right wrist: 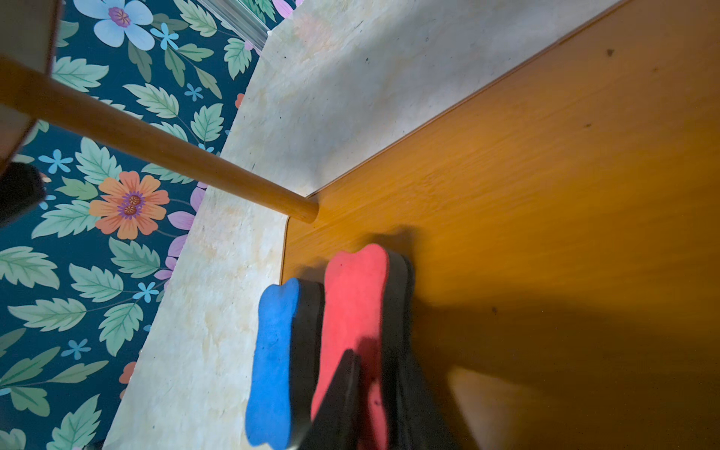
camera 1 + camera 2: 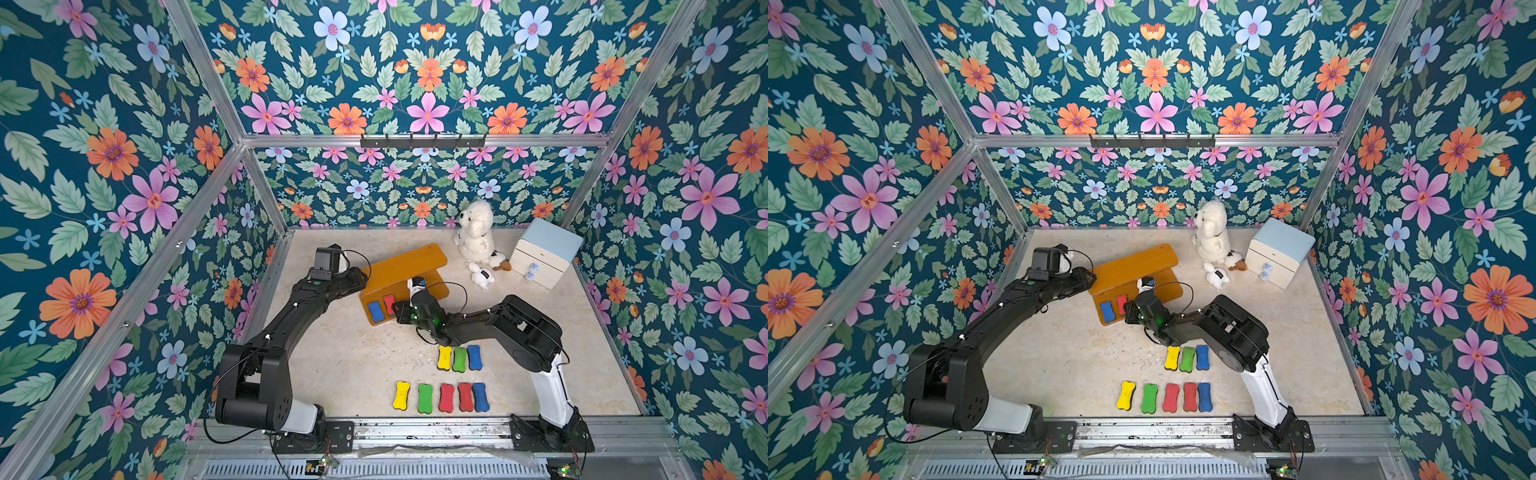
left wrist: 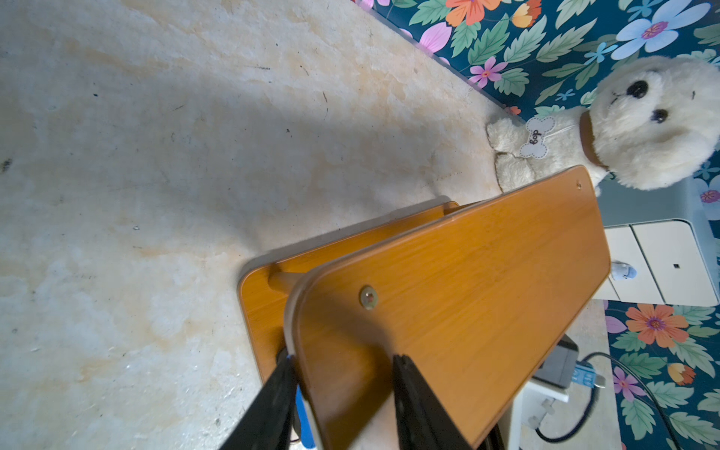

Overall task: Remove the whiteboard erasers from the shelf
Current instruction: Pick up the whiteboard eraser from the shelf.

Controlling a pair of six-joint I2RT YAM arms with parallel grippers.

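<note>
In both top views the shelf (image 2: 405,264) sits far-middle on the counter (image 2: 332,357). A blue eraser (image 2: 375,311) and a red eraser (image 2: 389,303) lie on the left end of its lower step, my left hand (image 2: 360,277) is at its left end, my right hand (image 2: 397,311) is at the red one, and eight more erasers (image 2: 446,397) lie in two rows on the near counter. In my left wrist view, my left hand (image 3: 343,358) is clamped across the edge of the shelf (image 3: 487,272), on its upper step. In my right wrist view, my right hand (image 1: 374,362) pinches the red eraser (image 1: 354,296), just beside the blue eraser (image 1: 276,350).
</note>
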